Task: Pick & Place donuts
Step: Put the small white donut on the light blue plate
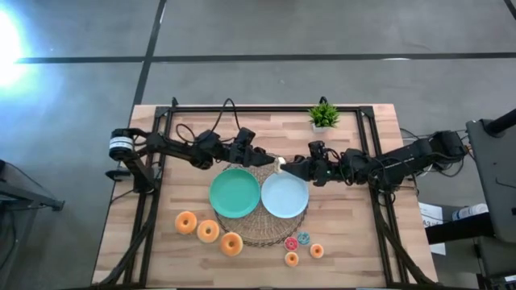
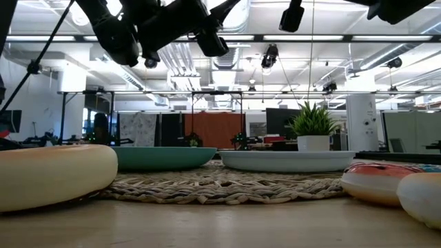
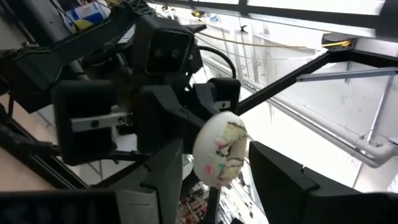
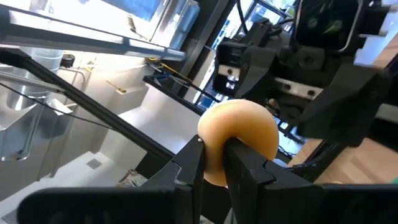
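A pale donut [image 1: 280, 164] with a white sprinkled face [image 3: 221, 149] hangs in the air over the woven mat's far edge, between both arms. My right gripper [image 1: 289, 167] is shut on it. My left gripper [image 1: 266, 159] is open, with one finger on each side of the donut, apart from it. Three larger orange donuts [image 1: 208, 231] lie flat on the table near the mat's left side. Several coin-sized donuts [image 1: 304, 238] lie near its right side. The green plate [image 1: 235, 193] and the light-blue plate [image 1: 285, 196] rest on the mat. My right gripper [image 4: 214, 158] holds the donut by one stretch of its tan ring [image 4: 214, 171], pinched between the two fingers. One finger [image 4: 242, 162] seems to pass through the hole and the other [image 4: 186, 168] lies outside the rim. The donut is lifted clear, standing on edge.
A potted plant [image 1: 323, 117] stands at the table's far edge. The woven mat [image 1: 258, 232] lies in the middle under both plates. In the low view one large donut [image 2: 48, 172] lies close on the left and small donuts [image 2: 379, 182] on the right.
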You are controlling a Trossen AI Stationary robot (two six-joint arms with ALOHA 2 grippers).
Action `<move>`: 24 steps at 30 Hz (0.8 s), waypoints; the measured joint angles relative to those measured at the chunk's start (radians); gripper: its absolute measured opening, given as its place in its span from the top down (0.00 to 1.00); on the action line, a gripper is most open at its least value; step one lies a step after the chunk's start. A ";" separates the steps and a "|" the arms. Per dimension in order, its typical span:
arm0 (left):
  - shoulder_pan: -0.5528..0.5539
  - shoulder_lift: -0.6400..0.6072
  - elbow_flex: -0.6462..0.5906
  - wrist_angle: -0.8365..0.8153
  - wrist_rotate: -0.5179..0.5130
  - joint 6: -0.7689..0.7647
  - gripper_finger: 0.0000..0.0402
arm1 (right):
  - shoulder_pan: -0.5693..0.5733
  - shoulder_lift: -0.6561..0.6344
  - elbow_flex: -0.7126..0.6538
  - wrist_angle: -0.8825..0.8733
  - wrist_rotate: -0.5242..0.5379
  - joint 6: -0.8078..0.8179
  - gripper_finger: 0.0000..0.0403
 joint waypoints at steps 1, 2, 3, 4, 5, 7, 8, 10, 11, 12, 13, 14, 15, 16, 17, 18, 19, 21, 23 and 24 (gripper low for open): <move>-0.006 0.002 0.001 0.000 -0.001 0.000 0.61 | -0.003 0.000 0.000 0.000 0.000 0.002 0.88; -0.010 0.004 0.003 -0.001 -0.002 0.000 0.61 | -0.006 0.000 0.000 0.000 -0.002 0.005 0.88; -0.013 0.005 0.006 -0.001 -0.004 -0.001 0.61 | -0.007 0.000 0.000 0.000 -0.002 0.006 0.88; -0.016 0.006 0.012 -0.003 -0.007 0.000 0.61 | -0.007 0.000 0.000 -0.001 -0.002 0.006 0.88; -0.017 0.007 0.018 -0.006 -0.008 0.001 0.61 | -0.010 0.000 0.000 -0.001 -0.003 0.006 0.88; -0.017 0.007 0.028 -0.019 -0.010 0.003 0.61 | -0.012 0.000 0.000 0.000 -0.009 0.008 0.88; -0.016 0.007 0.031 -0.029 -0.013 0.006 0.61 | -0.013 0.000 0.000 0.000 -0.010 0.010 0.88; -0.016 0.007 0.037 -0.047 -0.014 0.014 0.61 | -0.014 0.000 0.000 -0.008 -0.010 0.011 0.88; -0.016 0.007 0.039 -0.052 -0.014 0.017 0.61 | -0.013 0.000 0.000 -0.008 -0.010 0.011 0.88; -0.016 0.007 0.041 -0.053 -0.014 0.019 0.61 | -0.013 0.000 0.000 -0.008 -0.010 0.010 0.88; -0.016 0.007 0.043 -0.053 -0.015 0.020 0.61 | -0.013 0.000 0.000 -0.007 -0.010 0.010 0.88; -0.016 0.007 0.045 -0.053 -0.014 0.020 0.61 | -0.013 0.000 0.000 -0.007 -0.011 0.010 0.88; -0.016 0.007 0.047 -0.057 -0.013 0.024 0.61 | -0.013 0.000 0.000 -0.007 -0.011 0.010 0.88; -0.017 0.007 0.047 -0.062 -0.010 0.030 0.61 | -0.013 0.000 0.000 -0.007 -0.011 0.011 0.88; -0.017 0.007 0.047 -0.067 -0.009 0.034 0.61 | -0.013 0.000 0.000 -0.007 -0.011 0.011 0.88; -0.017 0.007 0.047 -0.069 -0.009 0.035 0.61 | -0.013 0.000 0.000 -0.007 -0.011 0.011 0.88; -0.017 0.007 0.047 -0.069 -0.009 0.037 0.61 | -0.013 0.000 0.000 -0.006 -0.011 0.011 0.88; -0.020 0.007 0.047 -0.068 -0.009 0.041 0.61 | -0.013 0.000 0.000 -0.006 -0.011 0.011 0.88; -0.025 0.007 0.047 -0.070 -0.009 0.051 0.61 | -0.016 0.000 0.000 -0.006 -0.012 0.014 0.88; -0.027 0.007 0.047 -0.072 -0.010 0.057 0.61 | -0.017 0.000 0.000 -0.006 -0.013 0.017 0.88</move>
